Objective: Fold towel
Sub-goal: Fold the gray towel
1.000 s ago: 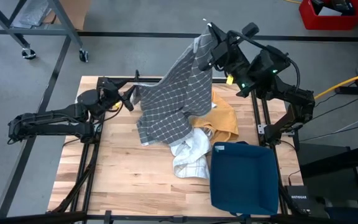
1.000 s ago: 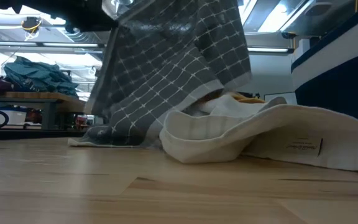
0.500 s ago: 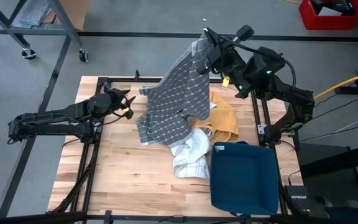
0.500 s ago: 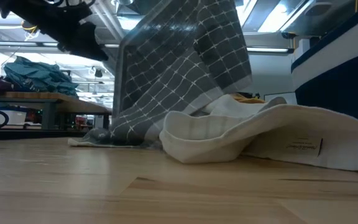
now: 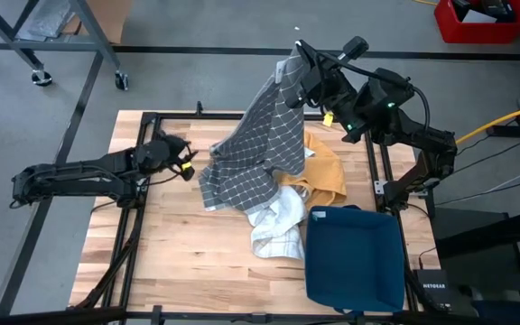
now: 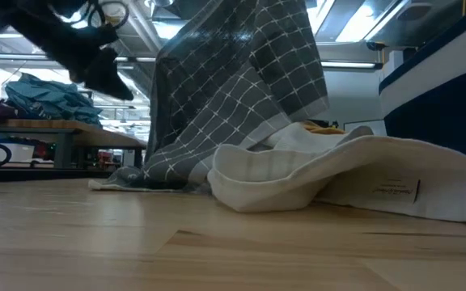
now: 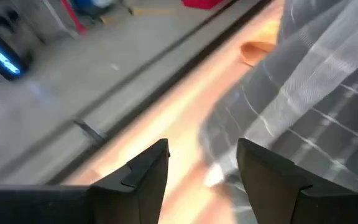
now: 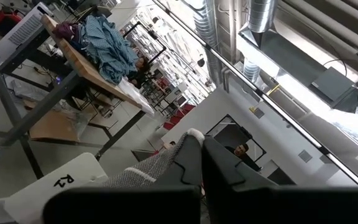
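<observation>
Oddly, nearest me the cream towel [image 6: 338,174] carried a small sewn label, its print too tiny to read, and "NETGEAR" stood on a box [image 5: 434,291] past the blue bin [image 5: 355,255]. Behind the cream towel, the grey checked towel [image 5: 258,144] hung from the right gripper [image 5: 298,65], fingers clamped on its top corner, hem trailing on the table [image 5: 170,244]. The left gripper [image 5: 182,159] hovered beside it, fingers apart and empty; I judged a missed corner would let it bunch or drag the yellow cloth [image 5: 325,171].

Yellow cloth [image 5: 325,171] only partly hidden under grey checked towel [image 5: 258,144]. Dark blue cloth [image 5: 355,255] cut off by near edge in high view. Left wrist view motion-blurred; table [image 7: 185,118] detail unreadable there.
</observation>
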You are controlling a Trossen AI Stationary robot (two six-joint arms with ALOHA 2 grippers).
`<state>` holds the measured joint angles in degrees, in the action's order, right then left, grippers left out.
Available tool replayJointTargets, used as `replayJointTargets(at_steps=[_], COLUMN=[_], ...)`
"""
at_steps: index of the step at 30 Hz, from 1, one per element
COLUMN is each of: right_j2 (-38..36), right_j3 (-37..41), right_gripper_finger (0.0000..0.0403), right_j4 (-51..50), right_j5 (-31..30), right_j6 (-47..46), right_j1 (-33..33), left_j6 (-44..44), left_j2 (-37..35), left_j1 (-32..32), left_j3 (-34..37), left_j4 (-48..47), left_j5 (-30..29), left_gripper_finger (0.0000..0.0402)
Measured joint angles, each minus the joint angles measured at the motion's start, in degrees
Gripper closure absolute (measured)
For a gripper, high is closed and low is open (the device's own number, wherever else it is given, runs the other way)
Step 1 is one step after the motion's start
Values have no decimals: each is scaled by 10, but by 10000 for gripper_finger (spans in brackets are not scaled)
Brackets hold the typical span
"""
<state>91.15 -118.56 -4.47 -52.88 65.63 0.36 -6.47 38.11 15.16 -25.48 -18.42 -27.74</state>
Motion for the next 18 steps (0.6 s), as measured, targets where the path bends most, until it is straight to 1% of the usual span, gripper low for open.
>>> replayJointTargets(at_steps=[3,6,8,13,18], right_j2=[0,0,0,0,0], right_j3=[0,0,0,0,0], right_gripper_finger=[402,402,402,402,402], right_j4=[1,0,0,0,0], right_j5=[0,0,0,0,0], right_j6=[0,0,0,0,0], right_j1=[0,0,0,0,0], left_j6=[-33,-50,-51,-21,17], left_j2=[13,31,43,82,128], left_j1=[-3,-6,-9,-9,-9], left_j3=[34,69,92,142,167], left_j4=[18,58,104,223,307], left_j5=[34,36,41,59,58], left_gripper_finger=[219,219,219,219,219])
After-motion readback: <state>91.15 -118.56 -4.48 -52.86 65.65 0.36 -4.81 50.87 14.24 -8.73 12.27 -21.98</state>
